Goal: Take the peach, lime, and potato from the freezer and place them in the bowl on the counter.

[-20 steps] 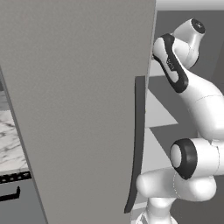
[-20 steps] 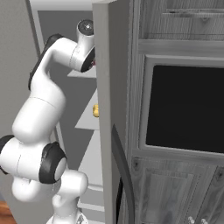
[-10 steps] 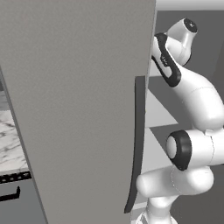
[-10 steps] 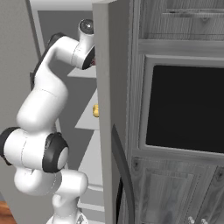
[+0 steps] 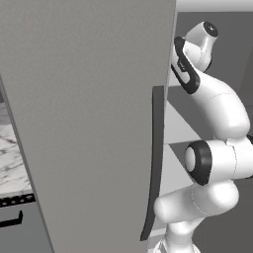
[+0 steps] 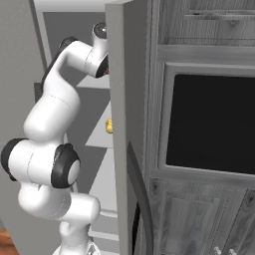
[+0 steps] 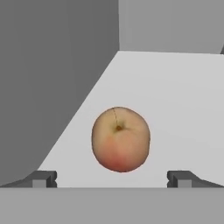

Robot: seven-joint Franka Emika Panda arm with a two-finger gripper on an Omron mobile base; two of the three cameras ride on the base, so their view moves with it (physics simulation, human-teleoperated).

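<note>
The peach (image 7: 120, 139) sits on a freezer shelf (image 7: 175, 100), just beyond the tool (image 7: 112, 178) and between its wide-set tips. The freezer (image 5: 89, 123) door stands left of the arm; the surface (image 5: 12, 163) lies further left.

Arm (image 5: 217, 113) folded, reaching up and forward — tool (image 7: 112, 178) wide open, apparently empty.

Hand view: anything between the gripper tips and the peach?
Nothing: bare white freezer shelf separates the open gripper from the peach in the hand view.

No text, label, brand or number can be read on anything.
</note>
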